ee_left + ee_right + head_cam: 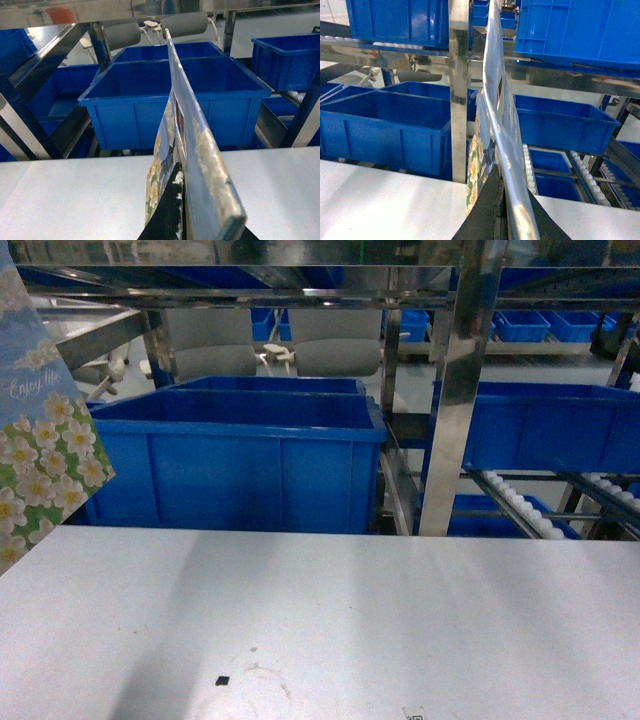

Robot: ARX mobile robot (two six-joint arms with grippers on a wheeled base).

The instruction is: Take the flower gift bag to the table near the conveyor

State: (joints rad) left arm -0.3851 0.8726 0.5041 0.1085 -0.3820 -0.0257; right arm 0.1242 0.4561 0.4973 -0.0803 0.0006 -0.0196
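Note:
The flower gift bag [45,460], sky-blue with white daisies and "Enjoy life" text, hangs at the far left edge of the head view above the table [350,620]. In the left wrist view the bag [190,115] runs edge-on away from the camera, and my left gripper [192,220] is shut on its near edge over the table [75,200]. The right wrist view shows a daisy-printed bag [492,100] edge-on too, with my right gripper [509,200] shut on it. The conveyor rollers [520,505] sit beyond the table's far right edge. Neither gripper shows in the head view.
Large blue bins [230,460] stand just behind the table's far edge, another [540,425] on the rack at right. A steel rack post [455,420] rises at the centre right. Roller rails [527,165] slope down behind the table [380,200].

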